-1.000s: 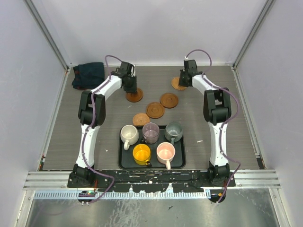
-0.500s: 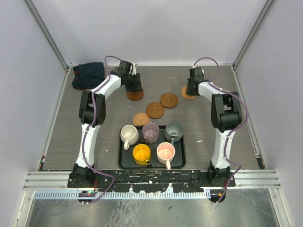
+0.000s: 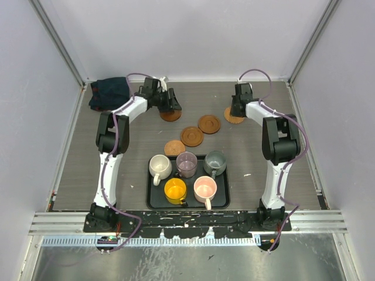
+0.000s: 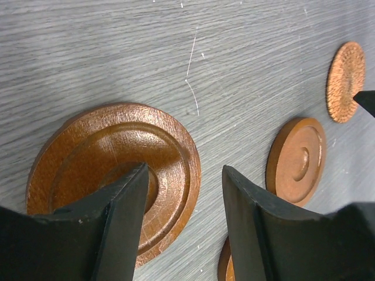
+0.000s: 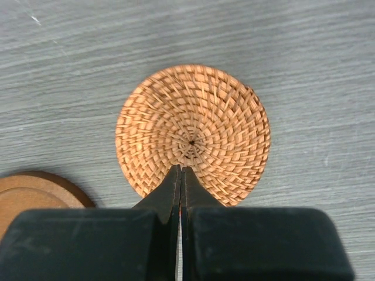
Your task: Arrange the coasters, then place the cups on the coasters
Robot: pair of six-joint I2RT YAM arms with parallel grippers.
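Coaster beneath half-open left gripper, pushed slightly right

**ITEM COUNT: ALL KINDS TALLIED**

Coasters: five. These are the far-left coaster, the far-right coaster, and between them the upper coaster, the middle coaster and the near coaster.

Cups: five, one of each colour. They are the cream cup, mauve cup, grey-green cup, yellow cup and pink cup.

Tray: one, black.

Cloth: one, dark.

End effectors: two, the left end effector and the right end effector.

Bench: one.
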